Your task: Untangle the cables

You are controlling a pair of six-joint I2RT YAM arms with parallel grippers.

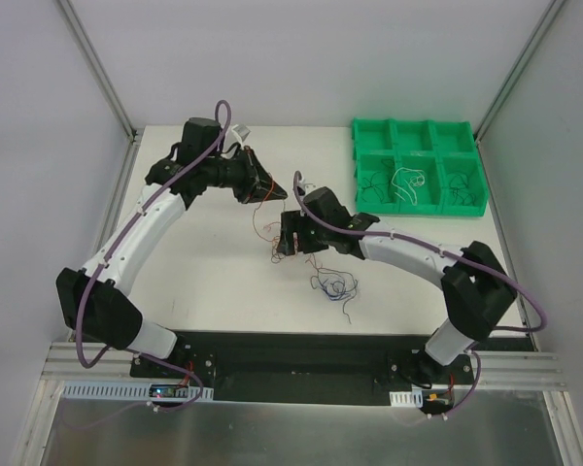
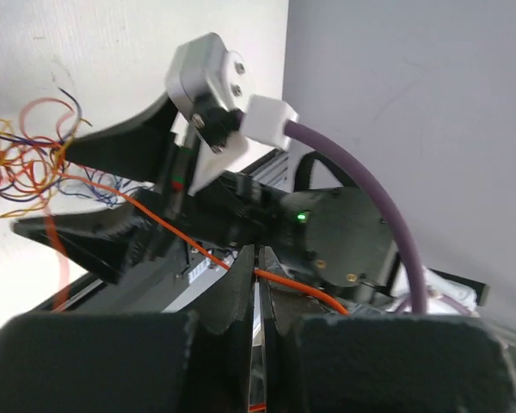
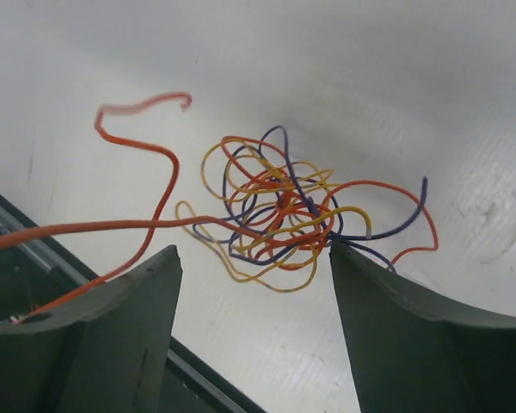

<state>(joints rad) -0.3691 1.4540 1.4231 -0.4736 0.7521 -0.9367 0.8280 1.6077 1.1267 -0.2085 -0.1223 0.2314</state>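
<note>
Left gripper: clenched on one orange cable, which leaves the shut jaws in a nearly straight line toward the knot.
Right gripper: released, fingers wide apart, poised over the knot of orange, yellow and blue-purple cables at mid-table. Contact with it cannot be told.
Loose strands: dark and curly, flat on the table, just near and right of the right gripper.
Tray: green, six compartments, far right corner. The near row holds dark strands at left and right and white strands in the middle.
</note>
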